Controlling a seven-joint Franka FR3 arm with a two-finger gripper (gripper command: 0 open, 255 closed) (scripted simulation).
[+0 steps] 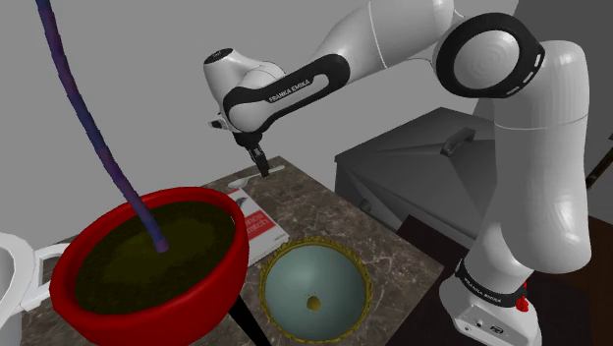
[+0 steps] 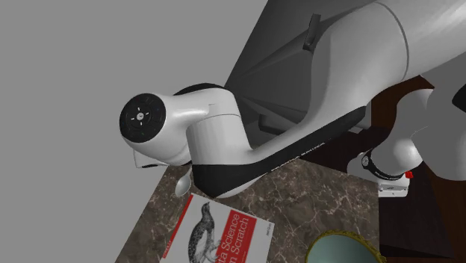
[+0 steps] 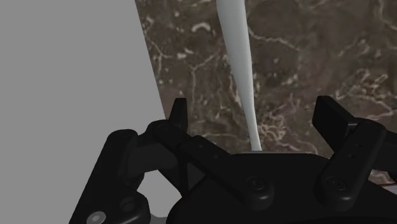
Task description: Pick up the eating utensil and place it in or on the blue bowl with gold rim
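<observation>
- The pincer (image 3: pixel 254 105) is spread wide. In the wrist view its two black fingers stand well apart and clasp nothing.
- The white utensil (image 3: pixel 238 57) lies flat on the dark marbled counter (image 1: pixel 324 211). Its slim handle runs between the two fingers and on away from the hand, and neither finger touches it.
- In the shoulder view the pincer hangs just above the counter's far end, a little left of the frame's centre and in its upper half. The arm (image 1: pixel 393 44) reaches to it from the right.
- The blue-grey bowl (image 1: pixel 339 265), with its gold rim, sits at the bottom centre of the shoulder view. It is well apart from the pincer and nearer the stand.
- Between the two, left of the straight line from one to the other, lies a book (image 1: pixel 260 224) with a red and white cover. A large red bowl (image 1: pixel 196 285) holding a purple stem (image 1: pixel 88 118) takes up the lower left.
- I judge the task to be at its opening step. The hand is lined up over the handle, but nothing is gripped or lifted yet.
- What is left is lowering, closing on the handle, lifting, carrying the utensil toward the bottom centre of the shoulder view, and letting it go in the blue-grey bowl.
- The handle is thin and lies flat, so the fingers will likely need to come very close to the counter to catch it.
</observation>
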